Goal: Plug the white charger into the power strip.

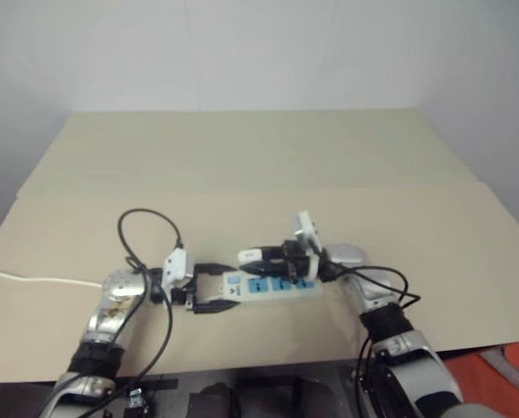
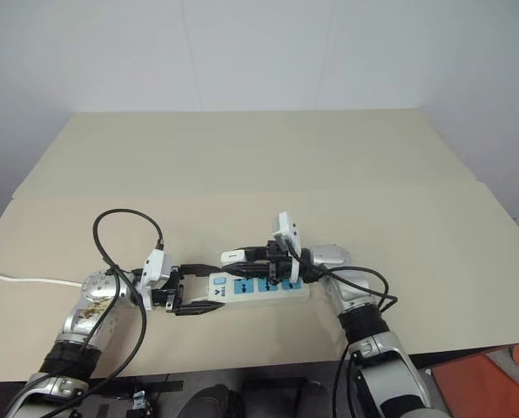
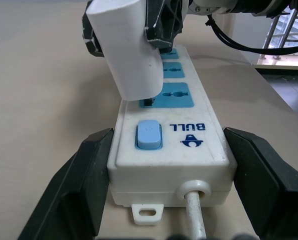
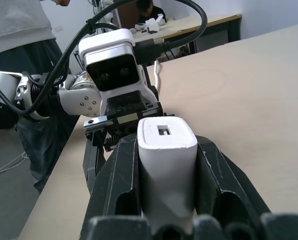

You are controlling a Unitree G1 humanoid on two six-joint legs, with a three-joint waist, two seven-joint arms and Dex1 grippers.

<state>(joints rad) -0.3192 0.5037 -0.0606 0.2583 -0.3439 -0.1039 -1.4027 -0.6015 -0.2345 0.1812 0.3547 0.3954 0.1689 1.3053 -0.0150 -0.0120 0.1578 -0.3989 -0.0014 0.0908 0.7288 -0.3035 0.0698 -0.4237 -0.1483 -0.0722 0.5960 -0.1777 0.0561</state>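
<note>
Now at the insertion step, by my reading. My left gripper (image 3: 159, 165) clamps the power strip (image 3: 171, 145) across its width at the switch end, one finger (image 3: 84, 175) pressed on each long side, cord leaving between them toward my wrist. The strip lies flat on the table (image 1: 242, 157), its long axis running straight away from my left fingers toward my right arm.

My right gripper (image 4: 166, 165) pinches the white charger (image 4: 166, 150) between both fingers, pads flat on two opposite faces. It reaches in from the far end of the strip, pointing back along the strip's length toward my left gripper.

Key relation: the charger (image 3: 131, 55) sits directly above the first blue outlet (image 3: 171, 95), the one just past the blue switch (image 3: 149, 135) and nearest my left fingers. Its lower edge is at the outlet face. Prongs are hidden under the body, so I cannot tell whether they have entered the slots or only rest on them. The charger leans: top tipped away from my left fingers, not square to the strip.

Judgement: the coming move is mine on the right, straightening the charger upright and pressing down into the outlet while the left keeps the strip from sliding or lifting. Risk: pushing while tilted could jam the prongs.
</note>
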